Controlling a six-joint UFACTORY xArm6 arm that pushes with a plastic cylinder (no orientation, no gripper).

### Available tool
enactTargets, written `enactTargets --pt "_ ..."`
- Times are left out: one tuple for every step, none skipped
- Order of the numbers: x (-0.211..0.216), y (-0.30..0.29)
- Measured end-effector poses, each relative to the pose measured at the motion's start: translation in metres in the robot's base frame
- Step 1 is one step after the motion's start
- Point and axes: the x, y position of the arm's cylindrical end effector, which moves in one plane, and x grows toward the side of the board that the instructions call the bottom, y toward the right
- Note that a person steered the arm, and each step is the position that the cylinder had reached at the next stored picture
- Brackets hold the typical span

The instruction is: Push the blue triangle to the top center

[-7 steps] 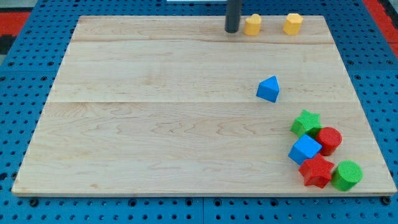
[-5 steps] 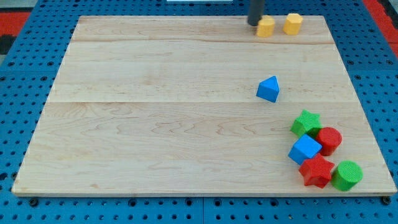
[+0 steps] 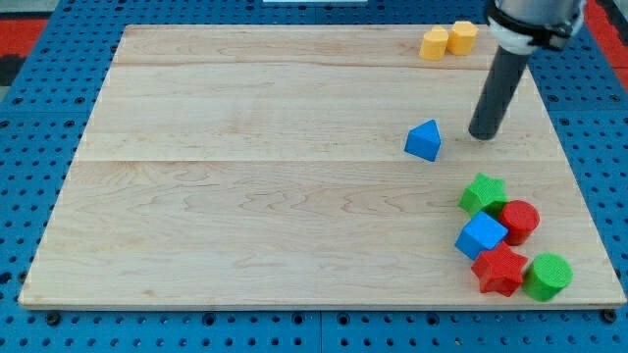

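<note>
camera view: i count two yellow blocks (image 3: 448,40) touching at top right, one blue triangle (image 3: 424,140), one blue cube (image 3: 481,236), two green (image 3: 483,193) and two red blocks (image 3: 519,221) clustered bottom right on the wooden board (image 3: 245,176). my tip (image 3: 482,135), a plain rod with no jaws, sits just right of the triangle, apart.

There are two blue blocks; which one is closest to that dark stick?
The blue triangle, alone just left of my tip. The blue cube sits lower, inside the cluster.
</note>
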Motion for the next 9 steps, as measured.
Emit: enactTargets --pt "0.004 -0.05" --pt "0.021 -0.074" --pt "0.027 -0.113" --pt "-0.013 -0.134" --pt "-0.055 -0.154" --pt "-0.079 -0.177" --pt "-0.086 -0.209" --pt "-0.11 -0.215" --pt "-0.136 -0.223"
